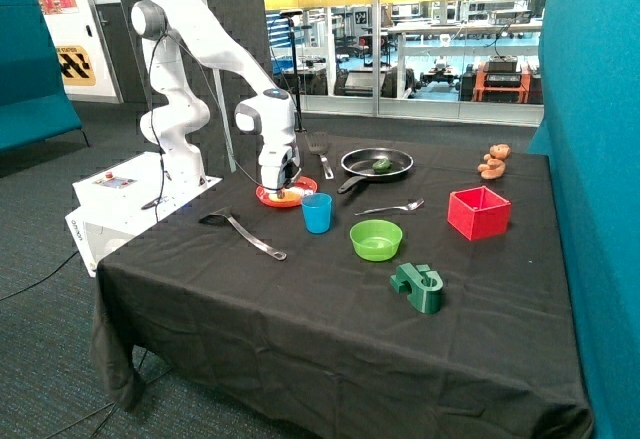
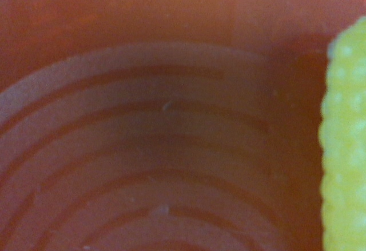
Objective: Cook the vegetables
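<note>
Outside view: the white Franka arm reaches down over a red plate [image 1: 268,198] at the table's [image 1: 300,309] far corner beside the robot base, its gripper [image 1: 283,189] lowered right onto the plate; whether the fingers are parted or closed cannot be told. A pale yellow vegetable [image 1: 291,194] lies on the plate just at the gripper. The dark green vegetable [image 1: 382,166] sits inside the black frying pan [image 1: 377,163], well apart from the plate. A blue cup [image 1: 317,212] stands just beside the plate; a green bowl [image 1: 376,239] lies near the cup, a fork [image 1: 390,207] between bowl and pan. A black spatula [image 1: 319,151] lies beside the pan, a ladle [image 1: 243,230] near the table's edge. Also on the cloth: a red box [image 1: 479,212], a green plastic block [image 1: 418,287], a brown teddy bear [image 1: 493,162]. Wrist view: the plate's ringed red surface [image 2: 160,148] fills the frame at very close range, with the bumpy pale yellow vegetable [image 2: 343,148] at one edge
</note>
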